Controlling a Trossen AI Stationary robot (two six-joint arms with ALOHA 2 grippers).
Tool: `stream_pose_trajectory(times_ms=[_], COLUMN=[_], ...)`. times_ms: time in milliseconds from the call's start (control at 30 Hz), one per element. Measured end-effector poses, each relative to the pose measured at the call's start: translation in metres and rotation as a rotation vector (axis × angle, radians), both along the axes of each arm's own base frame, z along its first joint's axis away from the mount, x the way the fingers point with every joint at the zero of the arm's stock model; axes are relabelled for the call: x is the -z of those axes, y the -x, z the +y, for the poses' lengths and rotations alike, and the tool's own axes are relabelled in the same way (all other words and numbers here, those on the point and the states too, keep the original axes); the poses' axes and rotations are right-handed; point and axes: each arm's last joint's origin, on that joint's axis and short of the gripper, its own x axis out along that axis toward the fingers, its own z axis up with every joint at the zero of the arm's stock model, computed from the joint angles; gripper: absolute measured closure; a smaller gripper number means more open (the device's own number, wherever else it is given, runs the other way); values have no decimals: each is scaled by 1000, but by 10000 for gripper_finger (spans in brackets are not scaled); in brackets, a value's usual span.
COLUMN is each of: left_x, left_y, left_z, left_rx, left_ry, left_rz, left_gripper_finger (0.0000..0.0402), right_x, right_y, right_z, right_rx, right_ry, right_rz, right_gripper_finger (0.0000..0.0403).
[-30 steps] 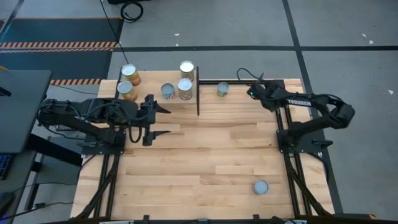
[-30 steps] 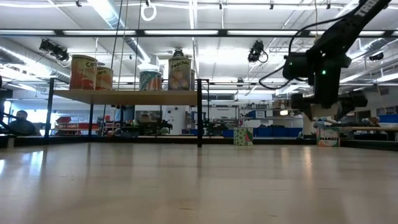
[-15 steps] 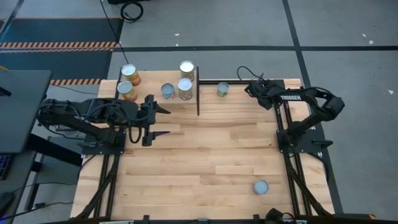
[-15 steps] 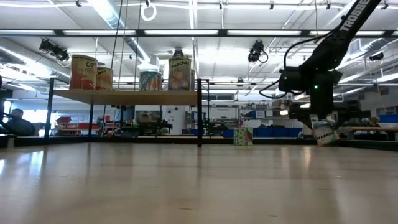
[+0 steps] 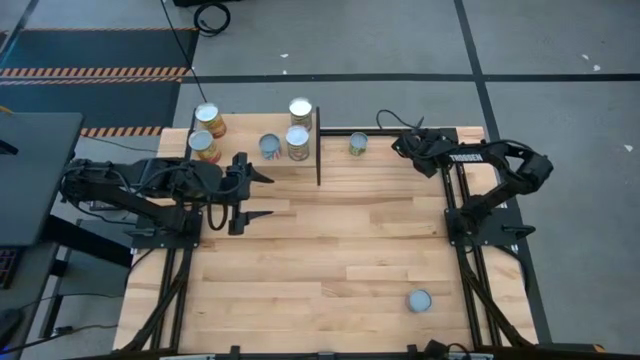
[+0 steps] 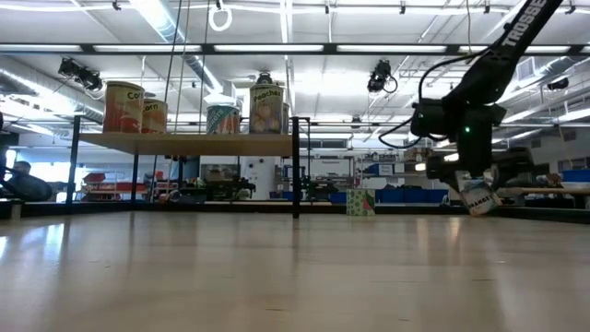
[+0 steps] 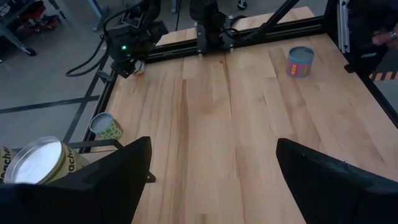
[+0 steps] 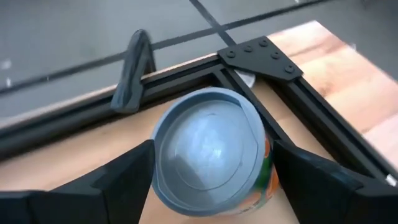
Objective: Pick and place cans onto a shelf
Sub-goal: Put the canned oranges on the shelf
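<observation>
right end effector brackets an orange-labelled can at the counter's far right corner, fingers apart. centre both fingers, then close evenly. left end effector waits open.

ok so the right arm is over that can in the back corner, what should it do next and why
Probably lower a little and close. The right pincer stands open with its fingers on either side of the can, which sits tilted near the table's corner bracket, not yet gripped. The left pincer waits open by the shelf.
</observation>
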Motion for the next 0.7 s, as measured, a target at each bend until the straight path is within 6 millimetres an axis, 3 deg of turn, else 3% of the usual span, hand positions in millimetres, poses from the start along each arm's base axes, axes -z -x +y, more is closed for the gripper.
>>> stream_pose_trajectory(times_ms=[267, 500, 700], left_x=[0, 2, 2], left_y=[0, 1, 1], left_z=[0, 0, 0], left_rx=[3, 0, 0], left_ry=[-6, -3, -3], left_rz=[6, 19, 23], left_gripper_finger=[49, 49, 49], right_x=[9, 6, 6], right_y=[8, 9, 7], right_z=[10, 4, 3], right_rx=[-80, -63, -134], right_ry=[-190, -161, -177], right_rz=[107, 97, 158], right_gripper_finger=[53, 22, 26])
